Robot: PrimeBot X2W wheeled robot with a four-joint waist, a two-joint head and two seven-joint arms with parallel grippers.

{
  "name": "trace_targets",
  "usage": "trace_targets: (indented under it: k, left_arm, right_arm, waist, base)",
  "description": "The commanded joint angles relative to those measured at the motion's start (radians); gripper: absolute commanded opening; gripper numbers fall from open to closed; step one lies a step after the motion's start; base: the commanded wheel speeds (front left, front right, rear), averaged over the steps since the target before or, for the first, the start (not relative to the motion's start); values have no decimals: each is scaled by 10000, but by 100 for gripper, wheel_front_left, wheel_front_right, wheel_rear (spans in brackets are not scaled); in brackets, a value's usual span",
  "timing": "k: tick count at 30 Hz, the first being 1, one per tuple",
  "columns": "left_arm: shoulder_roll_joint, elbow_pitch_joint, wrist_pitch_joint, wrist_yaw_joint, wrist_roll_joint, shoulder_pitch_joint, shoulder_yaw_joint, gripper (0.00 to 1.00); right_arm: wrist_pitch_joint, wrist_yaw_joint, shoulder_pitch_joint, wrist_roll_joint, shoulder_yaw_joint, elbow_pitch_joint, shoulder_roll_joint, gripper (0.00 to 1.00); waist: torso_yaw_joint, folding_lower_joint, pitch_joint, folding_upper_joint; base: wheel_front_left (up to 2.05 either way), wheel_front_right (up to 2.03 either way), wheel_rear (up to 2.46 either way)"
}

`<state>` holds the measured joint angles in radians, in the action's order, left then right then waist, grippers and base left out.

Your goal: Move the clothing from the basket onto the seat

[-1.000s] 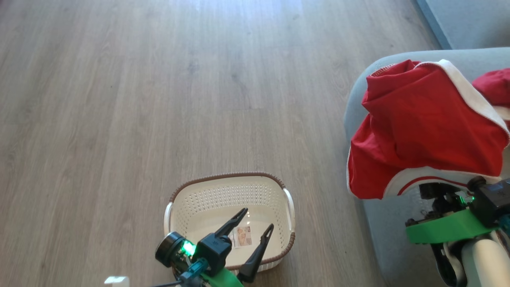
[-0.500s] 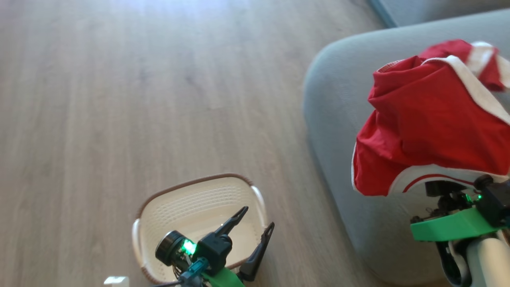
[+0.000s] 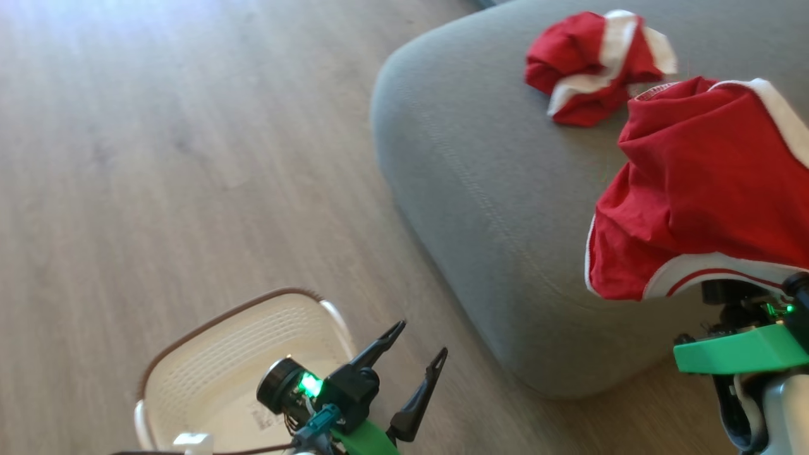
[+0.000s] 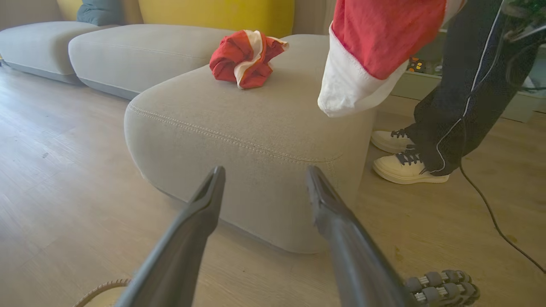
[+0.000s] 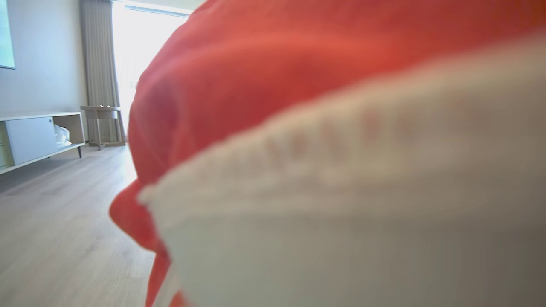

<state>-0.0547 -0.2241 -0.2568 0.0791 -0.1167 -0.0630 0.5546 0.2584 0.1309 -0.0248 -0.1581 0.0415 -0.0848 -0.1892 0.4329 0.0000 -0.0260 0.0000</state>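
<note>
Head swung toward seat (image 3: 480,189); my right tool (image 3: 727,292) carries clothing (image 3: 695,177) above it, left tool (image 3: 423,337) wide; next lower, release.

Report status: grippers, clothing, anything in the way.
Left gripper open, empty, by basket. Right gripper shut on red garment, hanging over seat edge; second garment balled on seat. Person's shoes beside seat.

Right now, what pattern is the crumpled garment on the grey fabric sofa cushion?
Crumpled garment: red with broad white stripes; clearest in left wrist view.
</note>
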Motion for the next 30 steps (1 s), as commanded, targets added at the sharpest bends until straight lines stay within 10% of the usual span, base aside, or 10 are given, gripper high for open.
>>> trace_targets:
  k: [1,30]
  left_arm:
    - [45,317,-49,0,-15,-445,-217,100]
    - [45,-87,-49,267,192,-1121,146,100]
  right_arm:
    - [34,-2,-252,33,-112,-408,-71,0]
    - [34,-2,60,172,1236,-927,557,0]
  waist:
    - [477,0,-118,0]
    - [1222,0,-827,0]
  base:
    - [0,0,0]
    - [0,0,0]
